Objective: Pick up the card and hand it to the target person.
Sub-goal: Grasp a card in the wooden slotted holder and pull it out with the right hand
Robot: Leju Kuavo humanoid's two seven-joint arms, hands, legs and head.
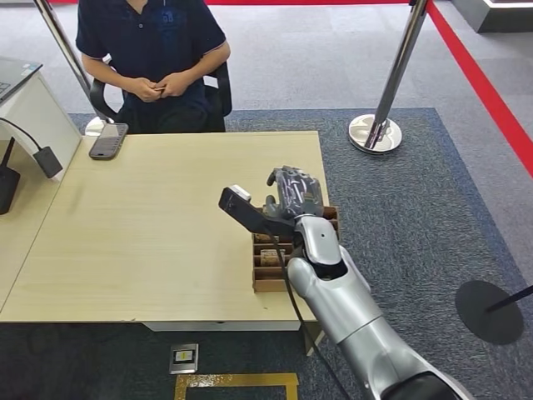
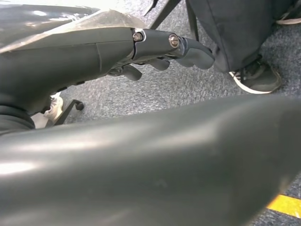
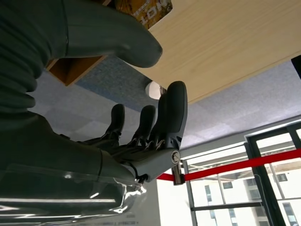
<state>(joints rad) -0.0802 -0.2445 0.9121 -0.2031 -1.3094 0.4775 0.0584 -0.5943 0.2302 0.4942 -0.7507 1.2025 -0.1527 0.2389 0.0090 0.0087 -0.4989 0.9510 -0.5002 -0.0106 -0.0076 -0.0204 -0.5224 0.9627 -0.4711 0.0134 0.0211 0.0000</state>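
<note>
A brown cardboard box [image 1: 264,282] with several slots stands at the table's right edge, and printed cards [image 1: 270,257] lie in it. My right hand [image 1: 296,193] hovers over the box's far end, its fingers bent downward. In the right wrist view its thumb [image 3: 117,44] and dark fingers [image 3: 167,117] stand apart with nothing between them; a corner of the box [image 3: 76,68] and a printed card [image 3: 144,9] lie just beyond the thumb. My left hand [image 2: 170,47] hangs low over the carpet, fingers stretched out and holding nothing. The person [image 1: 154,50] sits at the table's far side, hands together.
A dark phone [image 1: 108,140] lies at the wooden table's [image 1: 157,225] far left corner. A second desk [image 1: 32,117] with black devices adjoins on the left. A stanchion base [image 1: 375,133] stands on the carpet to the right. A person's shoe [image 2: 255,77] shows near my left hand.
</note>
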